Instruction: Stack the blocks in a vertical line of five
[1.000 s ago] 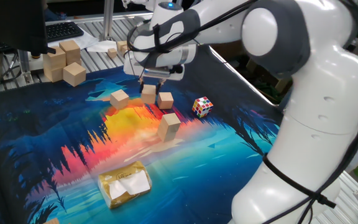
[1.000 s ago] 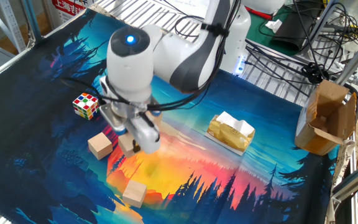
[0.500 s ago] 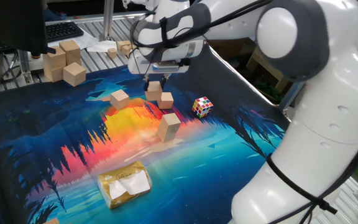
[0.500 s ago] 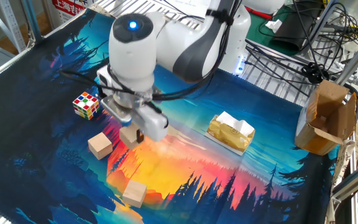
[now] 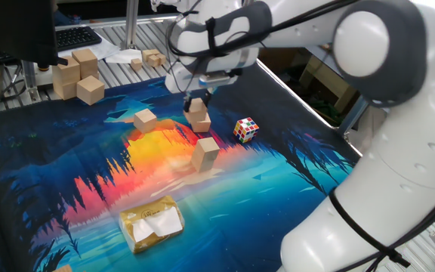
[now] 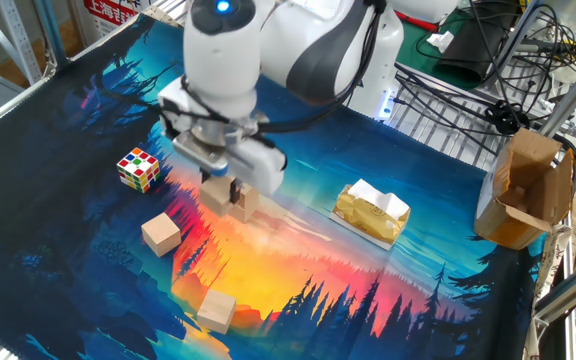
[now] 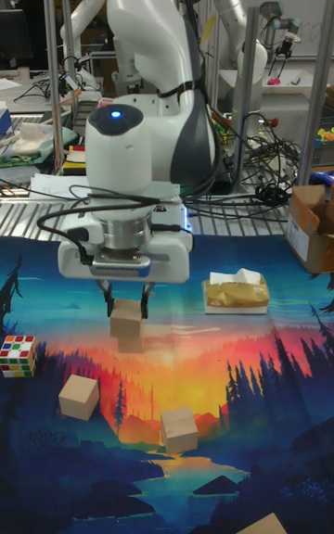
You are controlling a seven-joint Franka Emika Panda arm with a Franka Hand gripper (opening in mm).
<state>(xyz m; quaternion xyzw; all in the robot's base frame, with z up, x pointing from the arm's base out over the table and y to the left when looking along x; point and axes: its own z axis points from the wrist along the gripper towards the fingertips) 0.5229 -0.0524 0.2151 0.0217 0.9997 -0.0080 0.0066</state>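
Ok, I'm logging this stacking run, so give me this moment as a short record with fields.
gripper: shut on one block, above the mat
held block: close beside or over a second block; contact unclear
loose blocks: two, lying apart on the mat, and more at its edge
stack: no line of five yet
other items: puzzle cube, gold packet
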